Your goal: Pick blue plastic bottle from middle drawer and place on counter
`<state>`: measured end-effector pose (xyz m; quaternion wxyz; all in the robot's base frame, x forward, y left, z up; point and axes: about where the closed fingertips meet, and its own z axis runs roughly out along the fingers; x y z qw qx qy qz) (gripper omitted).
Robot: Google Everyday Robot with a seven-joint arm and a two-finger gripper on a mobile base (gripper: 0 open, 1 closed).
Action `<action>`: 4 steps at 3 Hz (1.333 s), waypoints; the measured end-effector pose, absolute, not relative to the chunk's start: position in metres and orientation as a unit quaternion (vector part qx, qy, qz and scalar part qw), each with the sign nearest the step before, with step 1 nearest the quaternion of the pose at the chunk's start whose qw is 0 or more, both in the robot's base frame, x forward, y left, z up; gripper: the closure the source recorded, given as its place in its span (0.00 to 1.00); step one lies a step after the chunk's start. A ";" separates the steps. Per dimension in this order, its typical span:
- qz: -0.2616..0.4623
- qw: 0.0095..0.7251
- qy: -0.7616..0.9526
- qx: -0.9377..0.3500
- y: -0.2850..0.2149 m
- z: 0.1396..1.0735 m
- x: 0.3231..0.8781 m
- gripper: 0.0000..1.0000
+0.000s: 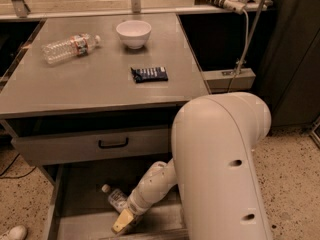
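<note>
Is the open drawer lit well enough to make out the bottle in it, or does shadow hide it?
Camera view: warm, dim light, the counter evenly lit without glare; the middle drawer sits in shadow, yet the blue plastic bottle shows by its white cap, next to the gripper inside it; the arm blocks the drawer's right side.

Two bottles are in view: one ribbed clear bottle [67, 48] at the far left of the counter [90, 91], and one blue plastic bottle [116, 198] below the counter. One white bowl [133, 33] sits at the counter's far edge. One dark packet [149, 74] lies near its centre. Below the counter are two drawers: one closed drawer front [60, 149] and one open middle drawer [80, 194]. One gripper [122, 222] is low beneath the counter's front edge.
</note>
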<state>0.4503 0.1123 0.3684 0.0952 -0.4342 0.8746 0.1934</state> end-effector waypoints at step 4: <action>0.187 0.093 0.883 -0.420 0.105 0.361 0.455 0.87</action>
